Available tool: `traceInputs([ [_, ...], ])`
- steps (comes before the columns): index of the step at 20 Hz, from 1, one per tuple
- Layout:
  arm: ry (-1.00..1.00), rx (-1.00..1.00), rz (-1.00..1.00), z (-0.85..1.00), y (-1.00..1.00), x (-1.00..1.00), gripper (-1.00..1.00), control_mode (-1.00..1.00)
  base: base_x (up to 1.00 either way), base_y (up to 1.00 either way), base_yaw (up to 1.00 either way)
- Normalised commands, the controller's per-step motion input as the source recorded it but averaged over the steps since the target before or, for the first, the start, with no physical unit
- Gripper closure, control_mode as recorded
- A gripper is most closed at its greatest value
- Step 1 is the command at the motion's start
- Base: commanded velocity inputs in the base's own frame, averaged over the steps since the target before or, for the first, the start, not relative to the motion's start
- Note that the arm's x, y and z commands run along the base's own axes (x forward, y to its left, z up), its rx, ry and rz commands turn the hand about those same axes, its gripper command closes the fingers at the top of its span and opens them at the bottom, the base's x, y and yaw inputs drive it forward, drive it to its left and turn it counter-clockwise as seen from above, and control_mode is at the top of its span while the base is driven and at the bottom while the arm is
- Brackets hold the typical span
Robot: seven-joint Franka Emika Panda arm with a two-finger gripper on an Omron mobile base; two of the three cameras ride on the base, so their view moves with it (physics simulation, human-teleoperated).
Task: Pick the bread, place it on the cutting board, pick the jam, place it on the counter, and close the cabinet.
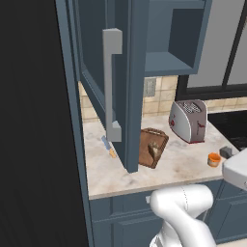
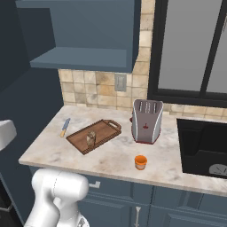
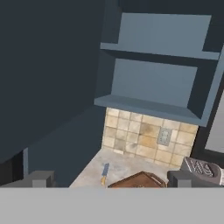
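The bread [image 2: 91, 139] lies on the cutting board [image 2: 104, 131], also seen as bread [image 1: 155, 149] on the cutting board [image 1: 147, 154]. The orange jam [image 2: 141, 162] stands on the counter [image 2: 111, 159] in front of the toaster; it also shows as jam [image 1: 214, 159]. The cabinet [image 2: 84, 37] hangs above with bare shelves, its door [image 1: 129, 87] swung out over the counter edge. In the hand view my gripper [image 3: 111, 180] is open and holds nothing, facing the cabinet [image 3: 157, 78] from in front, with the door [image 3: 48, 65] to its left.
A grey toaster [image 2: 146, 120] stands right of the board. A small knife [image 2: 65, 127] lies on the counter at its left. A dark sink [image 2: 204, 146] sits at the far right, under a window. A tall dark wall flanks the counter on the left.
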Motion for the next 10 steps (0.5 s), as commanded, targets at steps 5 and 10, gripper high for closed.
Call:
traceInputs([
  [5, -0.06, 0.02, -0.02, 0.17, 0.06, -0.09, -1.0, -1.0, 0.0, 0.0, 0.0],
  [10, 0.0, 0.02, -0.01, 0.03, 0.19, -0.14, -1.0, -1.0, 0.0, 0.0, 0.0],
])
